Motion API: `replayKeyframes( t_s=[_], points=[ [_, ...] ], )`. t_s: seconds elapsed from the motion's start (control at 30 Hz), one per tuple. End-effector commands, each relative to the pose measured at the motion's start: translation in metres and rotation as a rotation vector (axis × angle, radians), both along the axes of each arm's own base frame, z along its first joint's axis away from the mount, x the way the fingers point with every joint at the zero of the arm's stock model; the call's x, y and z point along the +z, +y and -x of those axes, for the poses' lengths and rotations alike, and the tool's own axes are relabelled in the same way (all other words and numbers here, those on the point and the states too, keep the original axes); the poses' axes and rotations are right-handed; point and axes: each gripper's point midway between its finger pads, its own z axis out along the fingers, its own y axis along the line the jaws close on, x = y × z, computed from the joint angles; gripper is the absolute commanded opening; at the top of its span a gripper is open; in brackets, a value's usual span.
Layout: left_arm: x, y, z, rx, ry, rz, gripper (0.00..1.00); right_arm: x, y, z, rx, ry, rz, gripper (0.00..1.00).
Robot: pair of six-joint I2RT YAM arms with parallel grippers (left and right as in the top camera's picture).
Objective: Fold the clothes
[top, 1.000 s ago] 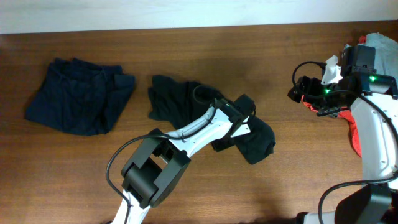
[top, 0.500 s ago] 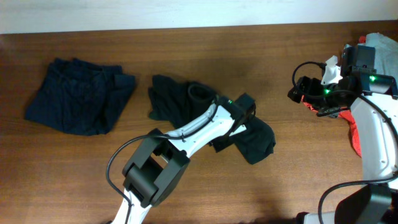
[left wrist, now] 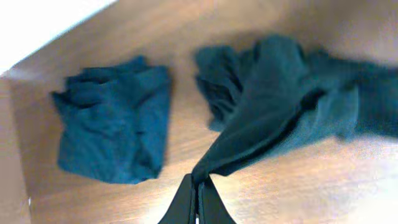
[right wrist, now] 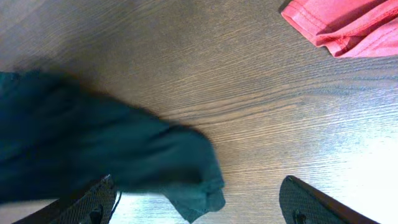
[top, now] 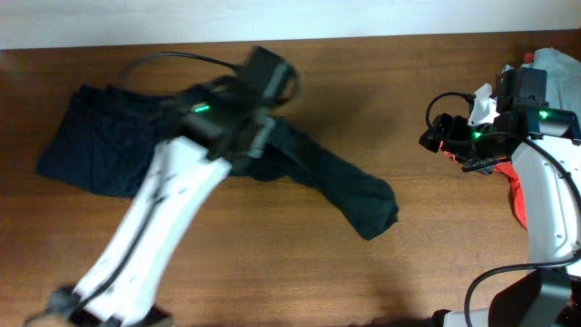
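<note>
A dark green garment [top: 336, 186] lies stretched across the middle of the table, from near the left arm out to a loose end at the right. My left gripper [left wrist: 198, 190] is shut on one edge of the dark green garment [left wrist: 273, 106] and holds that part raised above the wood. A folded navy garment [top: 100, 150] lies at the far left; it also shows in the left wrist view [left wrist: 112, 134]. My right gripper [right wrist: 199, 202] is open and empty, high above the table at the right, with the dark green garment's end [right wrist: 112, 158] below it.
A red garment [top: 519, 195] lies at the right edge behind the right arm; its hem shows in the right wrist view [right wrist: 339, 22]. A pale cloth [top: 556, 62] sits at the back right corner.
My left arm has swung up and to the back left, pulling the dark green garment out long from a bunched heap. The right arm has not moved.
</note>
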Motion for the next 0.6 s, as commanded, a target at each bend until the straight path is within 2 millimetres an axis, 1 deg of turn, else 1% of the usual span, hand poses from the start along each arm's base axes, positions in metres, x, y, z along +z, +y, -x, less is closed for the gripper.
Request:
replayKeyframes(
  t_s=[0.0, 0.07, 0.13, 0.23, 0.3, 0.43, 0.47, 0.53, 0.57],
  points=[
    [0.020, 0.028, 0.003, 0.075, -0.058, 0.007, 0.01, -0.004, 0.023, 0.005, 0.065, 0.009, -0.009, 0.89],
    [0.028, 0.036, 0.005, 0.095, -0.078, 0.018, 0.00, -0.017, 0.040, 0.009, 0.127, 0.039, -0.010, 0.88],
    [0.029, 0.041, 0.005, 0.107, -0.083, 0.020, 0.00, -0.030, 0.052, 0.013, 0.165, 0.066, -0.002, 0.89],
    [0.029, 0.045, 0.005, 0.113, -0.079, 0.015, 0.01, -0.045, 0.063, 0.015, 0.197, 0.090, -0.004, 0.88],
    [0.030, 0.046, 0.005, 0.113, -0.081, 0.007, 0.00, -0.053, 0.067, 0.020, 0.208, 0.109, -0.008, 0.89],
    [0.032, 0.050, 0.004, 0.125, -0.094, -0.010, 0.01, -0.068, 0.078, 0.036, 0.268, 0.156, -0.008, 0.89],
    [0.032, 0.050, 0.003, 0.126, -0.096, -0.011, 0.01, -0.074, 0.083, 0.043, 0.282, 0.177, -0.013, 0.89],
    [0.032, 0.049, 0.003, 0.126, -0.098, -0.009, 0.00, -0.080, 0.087, 0.050, 0.294, 0.198, -0.015, 0.89],
    [0.032, 0.049, 0.002, 0.126, -0.100, -0.008, 0.01, -0.087, 0.091, 0.056, 0.296, 0.217, -0.018, 0.89]
  ],
)
